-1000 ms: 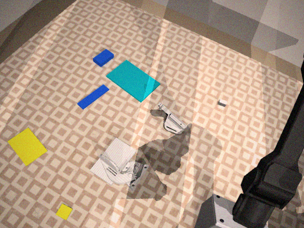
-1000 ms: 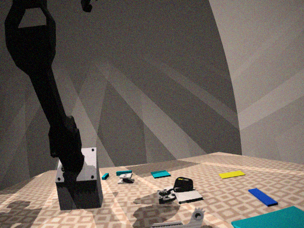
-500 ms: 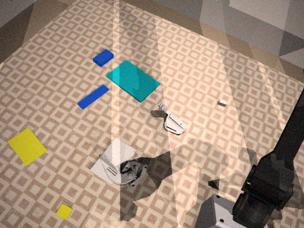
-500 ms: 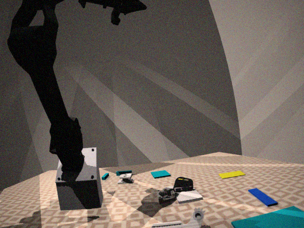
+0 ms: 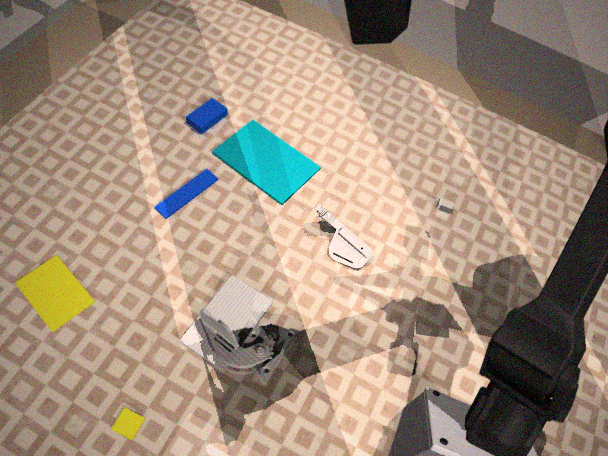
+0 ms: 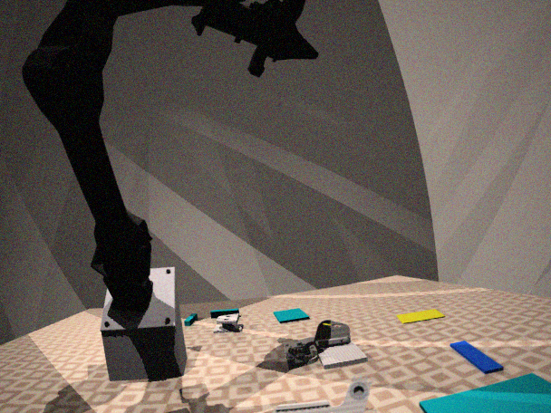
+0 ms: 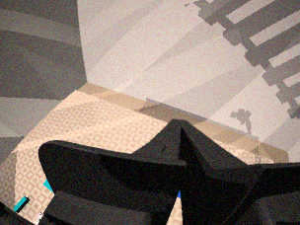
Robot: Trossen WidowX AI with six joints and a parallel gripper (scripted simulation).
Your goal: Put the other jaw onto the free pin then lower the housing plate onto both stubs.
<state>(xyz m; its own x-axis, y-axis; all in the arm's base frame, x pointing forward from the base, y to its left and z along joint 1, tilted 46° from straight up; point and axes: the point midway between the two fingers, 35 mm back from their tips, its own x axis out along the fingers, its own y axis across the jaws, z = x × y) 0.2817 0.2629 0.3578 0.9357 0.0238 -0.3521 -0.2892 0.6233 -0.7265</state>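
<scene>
Two fingers [image 6: 313, 55] stand shut with nothing between them, at the top centre of the exterior frame, well above the surface [image 5: 300, 90] [image 6: 408, 299] [image 7: 99, 123]. The grey mechanism [image 5: 262, 350] [image 6: 301, 353] sits lower left of centre in the top frame, beside a ribbed slab [image 5: 240, 302] [image 6: 342, 355]. A loose white part [image 5: 350, 247] [image 6: 358, 398] lies right of centre there; I cannot tell whether it is the plate.

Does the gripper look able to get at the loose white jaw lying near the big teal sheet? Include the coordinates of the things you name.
Probably yes: the gripper [image 6: 287, 63] [image 7: 177, 126] is shut on nothing and high up, so it would need to lower and open. Nothing visible stands over the white jaw [image 5: 350, 247] [image 6: 358, 400], though reach is hard to judge.
</scene>
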